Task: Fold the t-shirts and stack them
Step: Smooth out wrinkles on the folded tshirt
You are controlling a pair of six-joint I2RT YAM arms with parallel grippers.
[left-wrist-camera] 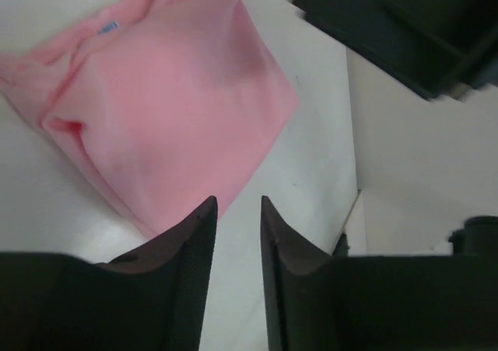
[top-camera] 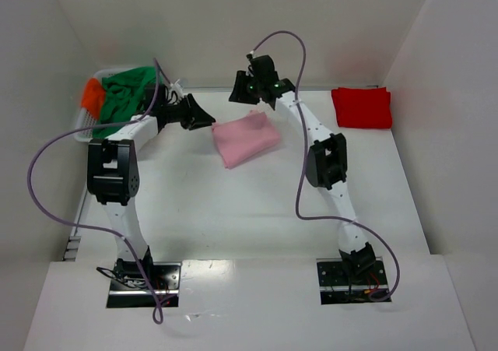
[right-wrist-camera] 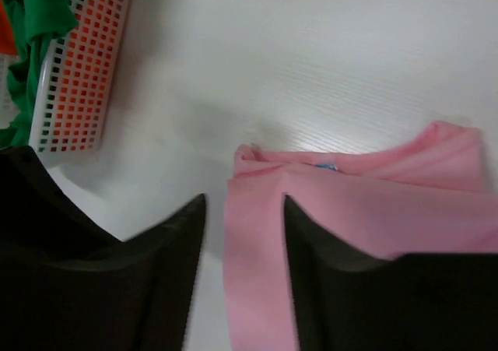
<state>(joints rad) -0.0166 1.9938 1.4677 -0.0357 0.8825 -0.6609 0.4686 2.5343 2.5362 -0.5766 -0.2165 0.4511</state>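
Pink shirt [top-camera: 246,138]: folded, lying on the table [top-camera: 233,211], between my two grippers.
My left gripper [left-wrist-camera: 237,203]: fingers slightly apart, empty, just beside the shirt's edge.
My right gripper [right-wrist-camera: 243,203]: fingers apart, empty, over the shirt's collar edge.
Red shirt [top-camera: 362,107]: folded, far right.
Green shirt [top-camera: 124,90], orange shirt [top-camera: 93,96]: heaped in the white basket [top-camera: 84,130], far left.

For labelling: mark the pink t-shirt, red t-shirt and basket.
Pink t-shirt [top-camera: 246,138]: top external view, centre of the folded cloth.
Red t-shirt [top-camera: 362,107]: top external view, centre of the folded cloth.
Basket [right-wrist-camera: 78,78]: right wrist view, mesh side wall.
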